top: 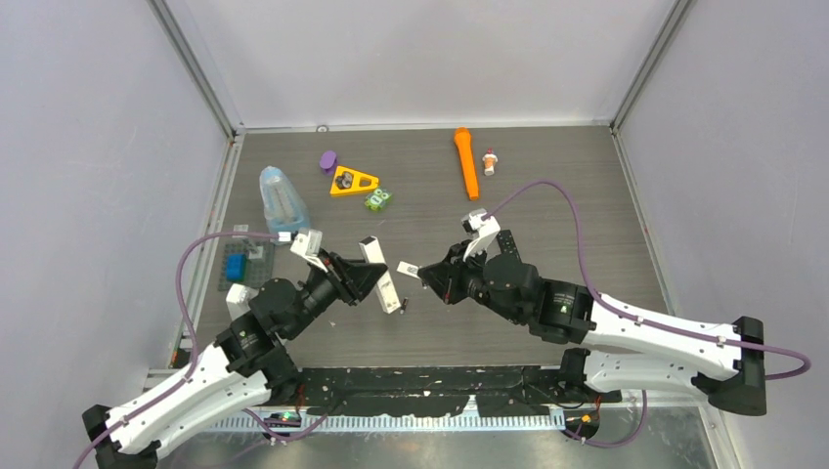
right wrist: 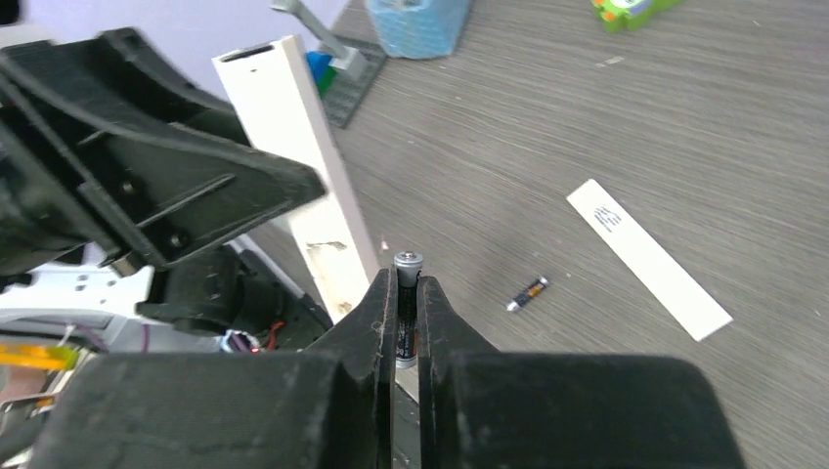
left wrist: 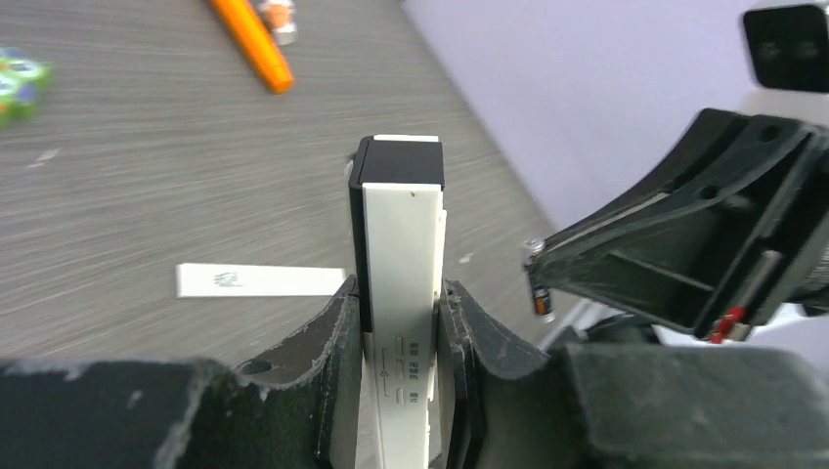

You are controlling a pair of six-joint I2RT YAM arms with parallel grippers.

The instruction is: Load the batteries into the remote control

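The remote control (left wrist: 401, 225) is standing left of the table's middle. My left claw (left wrist: 399, 305) is clenching it by its two long edges, with the dark-capped end pointing away from my wrist. In the overhead view it is leaning slightly. Near its lower end a loose battery (right wrist: 528, 292) is lying on the wood, and a flat white strip (right wrist: 648, 259) is resting close by, apart from both claws. Moving right, my right claw (right wrist: 408, 293) is pinching a second battery (right wrist: 409, 262) upright. Its light tip is poking above the fingers, near the remote's side but not touching it. A narrow gap is separating my two claws. Farther right, a black remote is lying on the table, partly hidden by my right arm, while an orange torch (top: 466, 161) is lying well away toward the far edge.
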